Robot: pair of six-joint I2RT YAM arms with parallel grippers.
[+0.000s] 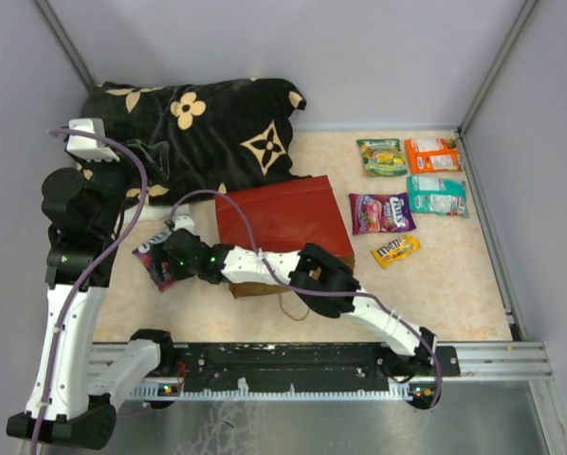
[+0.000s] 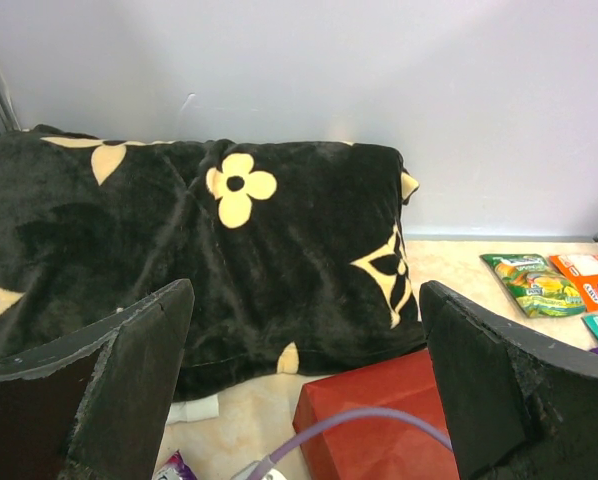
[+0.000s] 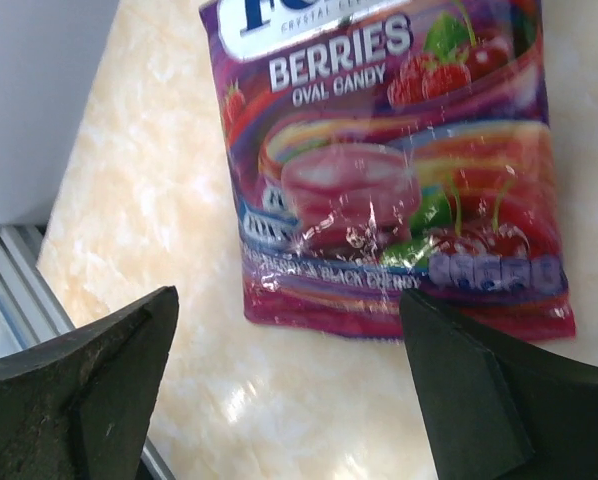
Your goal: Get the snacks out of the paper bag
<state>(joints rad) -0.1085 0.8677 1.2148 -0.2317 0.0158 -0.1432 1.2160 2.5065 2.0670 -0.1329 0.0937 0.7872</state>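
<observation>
Your table (image 1: 454, 284) is pale marbled beige, with grey walls (image 1: 359, 57) on three sides. A black flower-patterned pillow (image 1: 189, 133) sits at the far left.

The red paper bag (image 1: 283, 213) lies flat mid-table, with brown kraft showing at its near end. You cannot see inside it.

Right of the bag and apart from it lie a green packet (image 1: 382, 157), orange packet (image 1: 432, 154), teal packet (image 1: 436, 195), purple packet (image 1: 381, 212) and yellow M&M's pack (image 1: 395, 250).

Left of the bag, a berry candy packet (image 3: 399, 180) lies on the table. Your right gripper (image 3: 289, 300) hangs over it, jaws spread, holding nothing.

Your left gripper (image 2: 306, 290) faces the pillow, jaws wide and empty.
</observation>
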